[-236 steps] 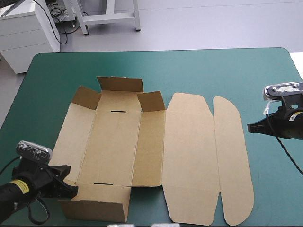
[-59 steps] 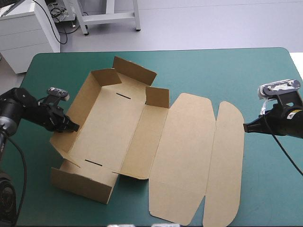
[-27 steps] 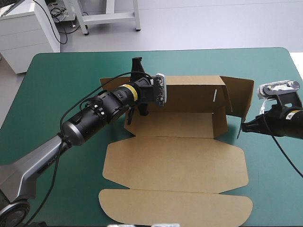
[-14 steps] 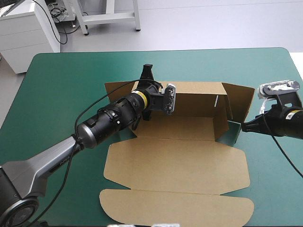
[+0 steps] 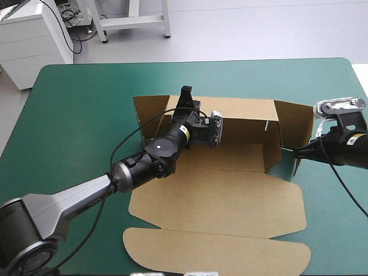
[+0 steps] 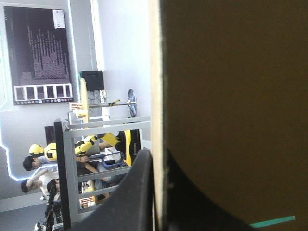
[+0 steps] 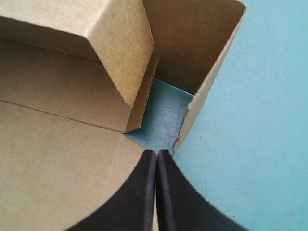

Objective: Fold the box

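The brown box [image 5: 218,190] lies mid-table, its lid panels flat toward the near edge and its far wall [image 5: 244,112] standing upright. My left arm reaches over the base, and the left gripper [image 5: 185,96] is at that wall's top edge. In the left wrist view the board's edge [image 6: 157,72] runs between the black fingers, so the left gripper [image 6: 155,161] is shut on the box. The right end flap [image 5: 296,123] stands angled. My right gripper [image 5: 295,154] is shut, its tip [image 7: 156,153] right beside that flap's lower corner [image 7: 179,142], holding nothing.
Bare teal-green cover [image 5: 80,115] spreads to the left of the box and behind it. A small patch of cover [image 7: 163,110] shows inside the box's right corner. The table's right edge [image 5: 361,86] runs close behind my right arm.
Earlier the box lay flat; it has since turned a quarter turn. Just before now, my left gripper moved slightly right and nearer with the raised far wall, and the box shifted slightly right. The right gripper stayed put.
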